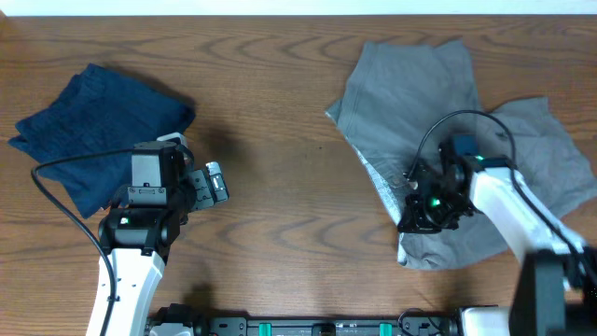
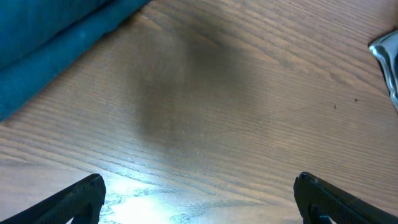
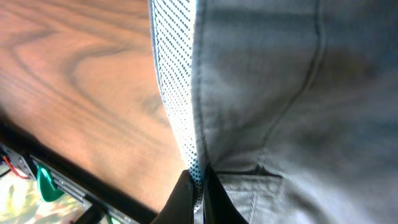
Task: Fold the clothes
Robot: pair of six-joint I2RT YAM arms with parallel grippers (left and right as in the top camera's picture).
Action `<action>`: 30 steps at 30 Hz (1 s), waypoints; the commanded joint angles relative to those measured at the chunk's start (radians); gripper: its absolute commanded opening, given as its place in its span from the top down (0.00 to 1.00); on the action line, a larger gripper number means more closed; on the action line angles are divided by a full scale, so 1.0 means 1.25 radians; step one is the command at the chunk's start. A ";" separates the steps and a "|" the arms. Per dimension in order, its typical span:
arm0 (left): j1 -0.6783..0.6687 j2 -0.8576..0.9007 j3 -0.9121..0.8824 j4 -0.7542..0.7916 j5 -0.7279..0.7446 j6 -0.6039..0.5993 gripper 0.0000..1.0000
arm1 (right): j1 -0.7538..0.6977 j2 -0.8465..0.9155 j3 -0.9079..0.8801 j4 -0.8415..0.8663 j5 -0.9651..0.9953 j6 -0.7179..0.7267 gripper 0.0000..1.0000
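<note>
The grey shorts (image 1: 420, 93) lie spread and rumpled on the right of the table, pale dotted lining showing along their left edge (image 1: 381, 182). My right gripper (image 1: 417, 217) is shut on that waistband edge; the right wrist view shows the fingers (image 3: 198, 186) pinching the dotted lining beside the grey cloth (image 3: 280, 93). The dark navy garment (image 1: 93, 121) lies bunched at the far left. My left gripper (image 1: 215, 182) is open and empty over bare wood just right of it; in the left wrist view its fingers (image 2: 199, 199) are wide apart, with navy cloth (image 2: 50, 43) at top left.
The wooden table (image 1: 280, 131) runs between the two garments. The arm bases and a dark rail (image 1: 298, 327) sit along the front edge. The right arm's cable (image 1: 448, 121) loops over the shorts.
</note>
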 commanded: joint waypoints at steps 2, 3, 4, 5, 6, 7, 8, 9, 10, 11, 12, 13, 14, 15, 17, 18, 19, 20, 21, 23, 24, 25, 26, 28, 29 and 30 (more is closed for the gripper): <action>0.005 0.003 0.014 0.011 0.000 0.007 0.02 | 0.000 -0.126 0.003 -0.016 0.151 0.087 0.97; 0.005 0.003 0.014 0.015 0.000 0.006 0.02 | 0.000 -0.159 0.003 -0.017 0.212 0.130 0.97; 0.004 0.003 0.014 0.021 0.008 0.006 0.02 | 0.000 -0.184 0.003 -0.017 0.250 0.165 0.90; 0.004 0.004 0.014 0.027 0.023 0.006 0.02 | 0.000 -0.203 0.003 -0.016 0.269 0.189 0.71; 0.004 0.006 0.014 0.038 0.050 0.007 0.02 | 0.000 -0.229 0.003 -0.008 0.276 0.204 0.43; 0.004 0.009 0.014 0.050 0.076 0.007 0.02 | 0.000 -0.243 0.003 0.000 0.276 0.205 0.27; 0.004 0.016 0.014 0.066 0.103 0.007 0.02 | 0.000 -0.259 0.003 0.012 0.275 0.205 0.24; 0.002 0.025 0.014 0.083 0.121 0.007 0.02 | 0.000 -0.273 0.003 0.024 0.275 0.205 0.25; -0.001 0.036 0.014 0.101 0.132 0.007 0.02 | 0.000 -0.281 0.003 0.034 0.275 0.205 0.27; -0.007 0.050 0.014 0.124 0.142 0.007 0.02 | 0.000 -0.287 0.003 0.047 0.275 0.205 0.32; -0.014 0.068 0.014 0.150 0.154 0.007 0.02 | 0.000 -0.290 0.003 0.056 0.274 0.205 0.36; -0.026 0.093 0.014 0.183 0.173 0.007 0.02 | 0.000 -0.290 0.003 0.067 0.271 0.205 0.38; -0.038 0.114 0.014 0.211 0.188 0.007 0.02 | 0.000 -0.289 0.003 0.072 0.271 0.205 0.39; -0.051 0.138 0.014 0.242 0.200 0.007 0.02 | 0.001 -0.288 0.003 0.076 0.272 0.205 0.39; -0.085 0.196 0.014 0.319 0.219 0.007 0.02 | 0.001 -0.287 0.003 0.082 0.273 0.205 0.37; -0.101 0.224 0.014 0.357 0.221 0.006 0.02 | 0.001 -0.287 0.003 0.085 0.273 0.205 0.36; -0.121 0.259 0.014 0.403 0.221 0.006 0.02 | 0.001 -0.287 0.003 0.087 0.273 0.205 0.35; -0.138 0.294 0.014 0.449 0.221 0.006 0.02 | 0.001 -0.287 0.003 0.089 0.273 0.205 0.34; -0.154 0.327 0.014 0.492 0.221 -0.001 0.02 | 0.001 -0.287 0.003 0.090 0.272 0.205 0.34; -0.181 0.399 0.014 0.581 0.221 -0.032 0.02 | 0.001 -0.287 0.003 0.089 0.273 0.205 0.33; -0.191 0.432 0.014 0.621 0.221 -0.049 0.02 | 0.001 -0.287 0.003 0.088 0.272 0.205 0.32; -0.200 0.469 0.014 0.666 0.222 -0.068 0.02 | 0.001 -0.287 0.003 0.085 0.272 0.205 0.32; -0.206 0.500 0.015 0.704 0.225 -0.089 0.02 | 0.001 -0.287 0.003 0.082 0.272 0.205 0.32; -0.214 0.564 0.020 0.786 0.251 -0.116 0.02 | 0.001 -0.287 0.003 0.076 0.272 0.205 0.32; -0.217 0.597 0.028 0.816 0.260 -0.119 0.04 | 0.001 -0.287 0.003 0.074 0.272 0.205 0.32; -0.222 0.627 0.041 0.828 0.263 -0.122 0.04 | 0.001 -0.287 0.003 0.072 0.272 0.205 0.32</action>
